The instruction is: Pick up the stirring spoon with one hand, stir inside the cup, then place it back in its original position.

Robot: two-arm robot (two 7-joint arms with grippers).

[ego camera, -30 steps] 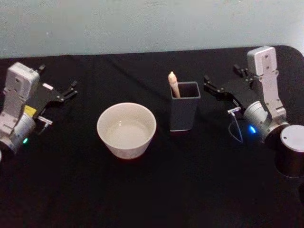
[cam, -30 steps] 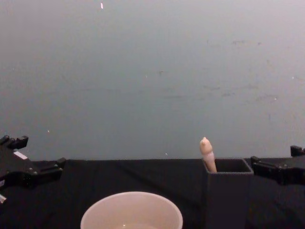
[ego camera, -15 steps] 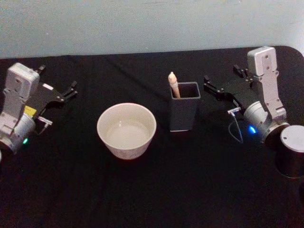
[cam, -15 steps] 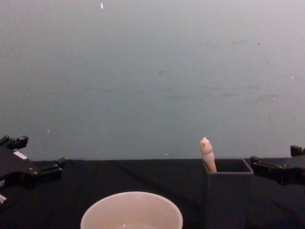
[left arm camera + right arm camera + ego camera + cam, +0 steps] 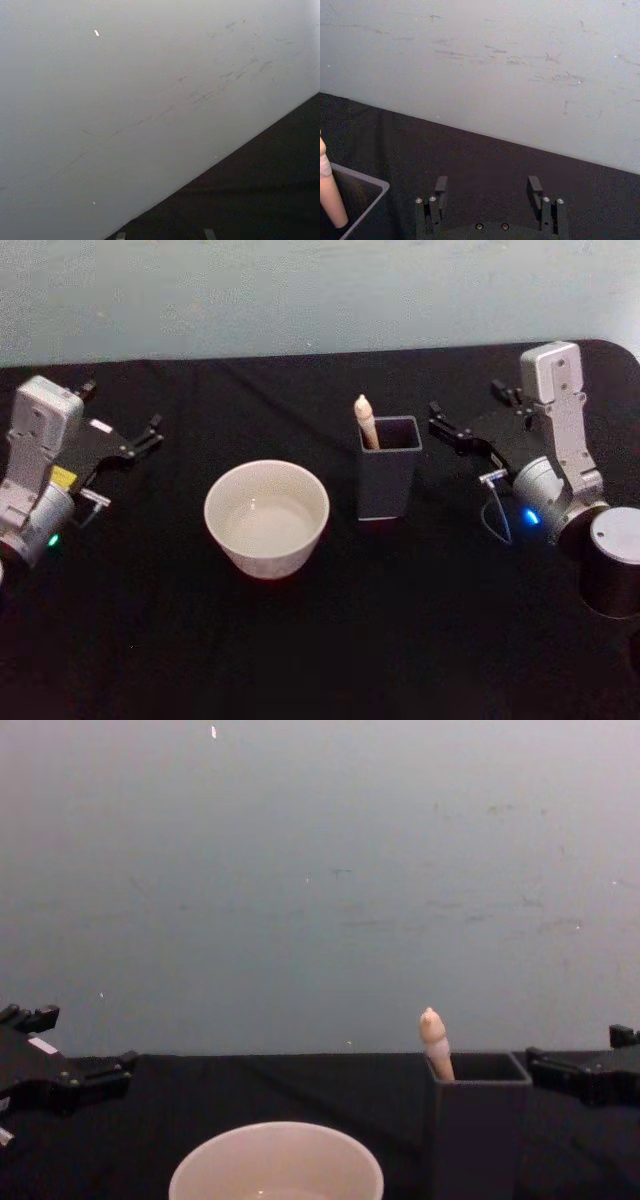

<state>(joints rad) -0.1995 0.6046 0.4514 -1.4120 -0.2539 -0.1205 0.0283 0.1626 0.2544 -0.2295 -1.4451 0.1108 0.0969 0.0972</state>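
**Spoon untouched in its holder; the approach carries the risk**

The left black flat gripper point(image 5: 120, 445), on its silver-grey arm at the left edge of the black-clothed bench point(image 5: 320, 640), hangs idle well to the left of everything; its fingers are spread.

Ahead and to the right of those fingers sits the wide round cream-white cup point(image 5: 267, 515), rim up, a little pale liquid in its bottom. Just beyond it, apart from it, stands the dark grey square-sided upright holder box point(image 5: 388, 478). The slender stirring spoon point(image 5: 366, 421) leans in the holder's corner nearest the cup, only its pale beige knob-tipped handle above the rim; shaft and bowl are hidden inside.

The right black gripper point(image 5: 462, 425), on a silver-grey arm with a blue light, has its fingers point(image 5: 440, 189) spread wide and empty. The holder's near wall lies just off those fingertips, the spoon handle on the far side of the box from them.

Likely trouble: the fingers meeting the holder wall before the handle would shove or tip the narrow box toward the cup. A pinch too near the rounded knob could slip. Lifting at an angle may catch the bowl on the rim and drag the holder up.
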